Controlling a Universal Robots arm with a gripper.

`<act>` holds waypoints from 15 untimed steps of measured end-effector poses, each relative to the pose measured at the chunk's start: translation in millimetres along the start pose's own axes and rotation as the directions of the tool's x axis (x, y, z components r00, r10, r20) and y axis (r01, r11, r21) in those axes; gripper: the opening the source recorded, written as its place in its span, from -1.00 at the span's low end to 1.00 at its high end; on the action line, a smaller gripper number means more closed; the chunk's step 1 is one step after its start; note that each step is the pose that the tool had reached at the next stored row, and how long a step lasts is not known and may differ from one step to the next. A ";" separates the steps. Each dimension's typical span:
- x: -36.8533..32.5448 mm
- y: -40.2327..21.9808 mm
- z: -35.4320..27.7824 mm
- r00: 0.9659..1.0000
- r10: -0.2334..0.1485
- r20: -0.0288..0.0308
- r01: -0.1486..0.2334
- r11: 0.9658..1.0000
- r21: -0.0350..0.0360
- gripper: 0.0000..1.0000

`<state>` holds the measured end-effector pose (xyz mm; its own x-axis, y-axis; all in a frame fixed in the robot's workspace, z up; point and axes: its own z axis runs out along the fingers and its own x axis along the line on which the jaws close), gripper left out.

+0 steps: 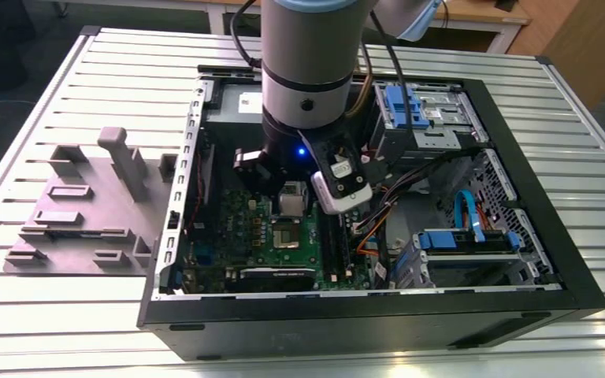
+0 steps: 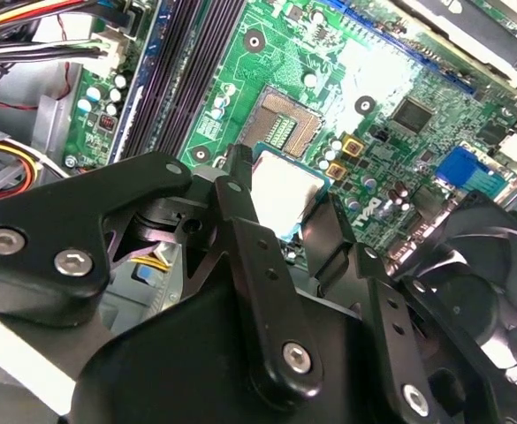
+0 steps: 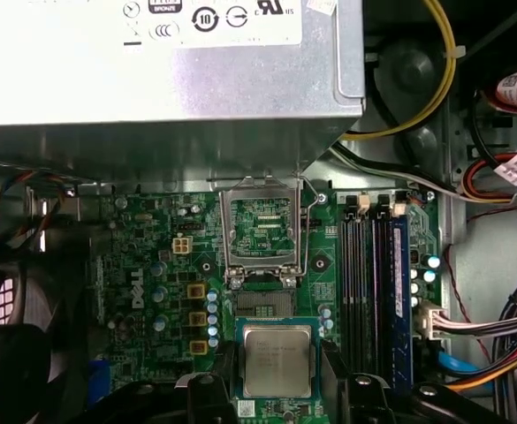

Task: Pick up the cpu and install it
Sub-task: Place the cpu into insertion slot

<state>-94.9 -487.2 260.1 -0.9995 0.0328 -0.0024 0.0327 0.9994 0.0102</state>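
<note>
The cpu (image 3: 277,358) is a small square chip with a silvery top, and my gripper (image 3: 277,382) is shut on it, one black finger on each side. It hangs just above the green motherboard (image 3: 152,265), beside the dark socket (image 3: 264,305), whose metal frame (image 3: 263,221) stands lifted open. In the second wrist view the cpu (image 2: 285,187) sits between the black fingers (image 2: 239,199), with the bare socket (image 2: 286,124) beyond it. In the exterior view the gripper (image 1: 294,197) is low inside the open computer case (image 1: 554,260), above the socket (image 1: 283,236).
A large grey metal box with a white label (image 3: 152,71) overhangs the board near the socket. Memory slots (image 3: 373,283) and bundled cables (image 3: 497,327) lie on one side, a black fan (image 3: 11,353) on the other. A grey fixture (image 1: 82,205) stands on the slatted table at the exterior view's left.
</note>
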 end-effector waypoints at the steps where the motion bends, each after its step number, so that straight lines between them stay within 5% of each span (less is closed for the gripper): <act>1: 0.0 0.0 0.3 1.000 0.000 0.000 0.000 1.000 0.000 -0.06; 15: 0.0 0.0 2.1 1.000 0.000 0.000 0.000 1.000 0.000 -0.06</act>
<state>-94.9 -487.2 258.0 -0.9995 0.0327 -0.0025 0.0327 0.9994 0.0101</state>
